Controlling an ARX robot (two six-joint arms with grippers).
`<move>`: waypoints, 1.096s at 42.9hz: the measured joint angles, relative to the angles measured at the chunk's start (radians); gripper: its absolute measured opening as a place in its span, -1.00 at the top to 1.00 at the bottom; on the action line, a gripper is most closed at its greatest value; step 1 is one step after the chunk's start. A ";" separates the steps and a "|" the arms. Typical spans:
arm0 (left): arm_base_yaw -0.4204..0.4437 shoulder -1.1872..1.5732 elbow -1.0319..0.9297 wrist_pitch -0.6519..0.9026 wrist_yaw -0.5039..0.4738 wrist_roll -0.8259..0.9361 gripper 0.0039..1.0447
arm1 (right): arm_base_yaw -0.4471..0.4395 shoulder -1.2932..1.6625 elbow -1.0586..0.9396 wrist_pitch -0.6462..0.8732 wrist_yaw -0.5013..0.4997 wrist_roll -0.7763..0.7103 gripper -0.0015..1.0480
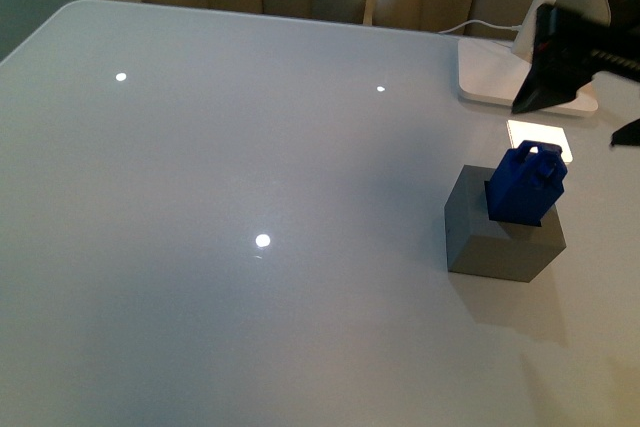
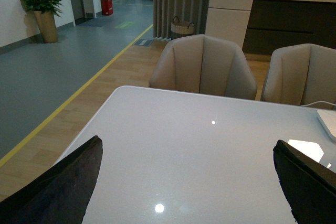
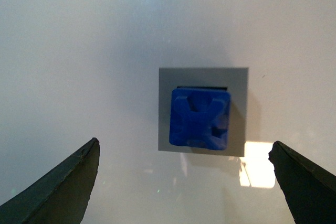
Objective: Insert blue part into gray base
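Note:
The gray base (image 1: pixel 500 237) stands on the white table at the right. The blue part (image 1: pixel 526 185) stands in the hole in the base's top, sticking up above it with its loop-like knob on top. In the right wrist view I look straight down on the blue part (image 3: pixel 199 118) seated in the gray base (image 3: pixel 239 111). My right gripper (image 3: pixel 186 182) is open and empty, well above them; it shows dark at the far right of the front view (image 1: pixel 590 97). My left gripper (image 2: pixel 189 182) is open and empty over bare table.
A white lamp foot (image 1: pixel 505 72) with a cable stands at the table's far right, behind the base. A bright light patch (image 1: pixel 540 137) lies between them. Beige chairs (image 2: pixel 202 66) stand beyond the far edge. The table's left corner (image 2: pixel 118 90) is rounded.

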 joint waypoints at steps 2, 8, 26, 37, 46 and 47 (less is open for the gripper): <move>0.000 0.000 0.000 0.000 0.000 0.000 -0.86 | -0.003 -0.073 -0.040 0.014 0.005 -0.009 -0.83; 0.000 0.000 0.000 0.000 0.000 0.000 -0.86 | 0.002 -0.287 -0.155 0.057 0.075 -0.031 -0.82; 0.000 0.000 0.000 0.000 0.000 0.000 -0.86 | -0.067 -0.578 -0.710 1.029 0.098 -0.271 0.60; 0.000 0.000 0.000 0.000 0.001 0.000 -0.86 | -0.124 -0.710 -0.814 0.999 0.014 -0.283 0.96; 0.000 0.000 0.000 0.000 0.001 0.000 -0.86 | -0.171 -0.856 -0.887 0.922 -0.008 -0.283 0.96; 0.000 0.000 0.000 0.000 0.000 0.000 -0.86 | -0.171 -0.873 -0.893 0.910 -0.008 -0.283 0.96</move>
